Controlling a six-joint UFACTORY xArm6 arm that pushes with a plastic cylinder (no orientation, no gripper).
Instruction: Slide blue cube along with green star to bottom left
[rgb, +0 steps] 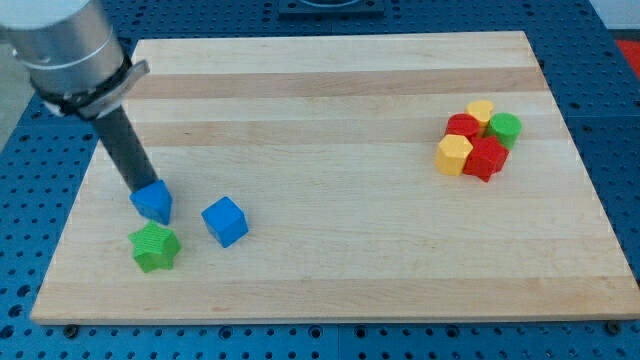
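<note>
I am looking at the pale wooden board (330, 90), which is lying on a blue perforated table (612, 120). My dark rod is coming down from the view's upper left, and my tip (141, 188) is sitting at the upper-left edge of a blue wedge-like block (152, 202), touching it or just beside it; I cannot tell which. The arm is carrying no claw, so there is no grasp to report, only the bare rod.

The blue cube (224, 221) is resting just to the view's right of that wedge-like block, apart from it. The green star (155, 246) is lying directly below the wedge-like block, nearly touching it, in the board's lower-left region.

Well apart, near the view's right edge, a tight cluster is sitting together: a yellow heart-shaped block, a red block (461, 127), a green cylinder (505, 127), a yellow hexagonal block (454, 154) and a red star-like block (487, 157).
</note>
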